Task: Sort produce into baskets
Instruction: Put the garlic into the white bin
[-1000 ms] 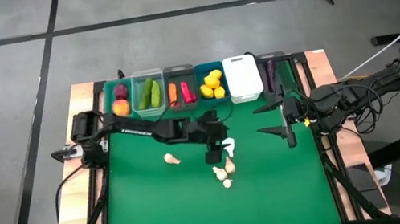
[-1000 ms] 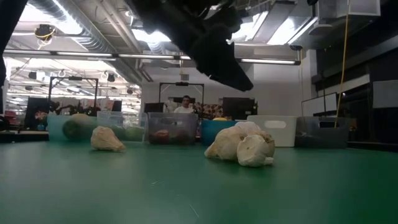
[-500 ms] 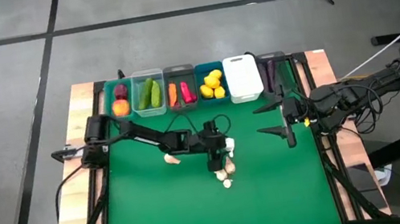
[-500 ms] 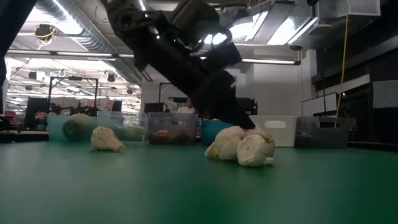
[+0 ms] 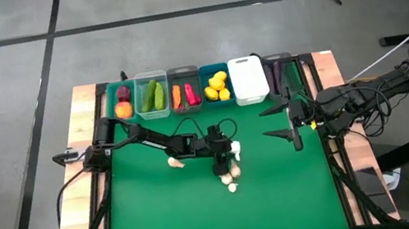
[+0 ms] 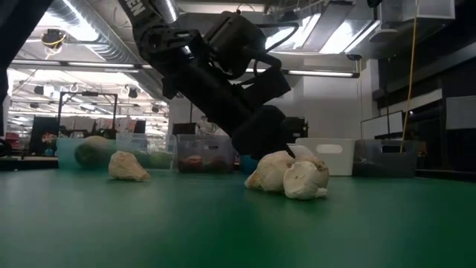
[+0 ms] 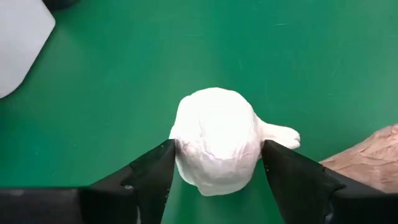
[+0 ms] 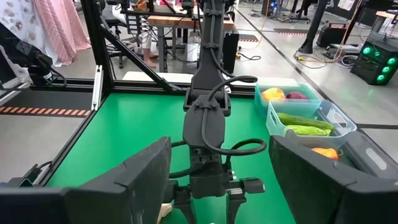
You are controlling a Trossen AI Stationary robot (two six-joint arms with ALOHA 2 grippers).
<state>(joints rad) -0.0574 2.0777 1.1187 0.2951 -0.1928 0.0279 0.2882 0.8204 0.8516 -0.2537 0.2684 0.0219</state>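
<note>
My left gripper (image 7: 214, 168) is down on the green tabletop (image 7: 124, 74), its fingers (image 7: 152, 171) spread apart on either side of 1 garlic bulb (image 7: 214, 146). I should close squarely on its round middle, since the stubby stem pokes sideways. It looks whitish and lumpy. Beyond it waits the white basket (image 5: 248, 79). My right gripper (image 5: 286, 121) idles open, off to the side.

you're looking at two dark, matte arms built of blocky jointed links. black cables loop along the left arm (image 8: 205, 134), and its fingers (image 7: 149, 180) are black, wedge-shaped and smooth.
</note>
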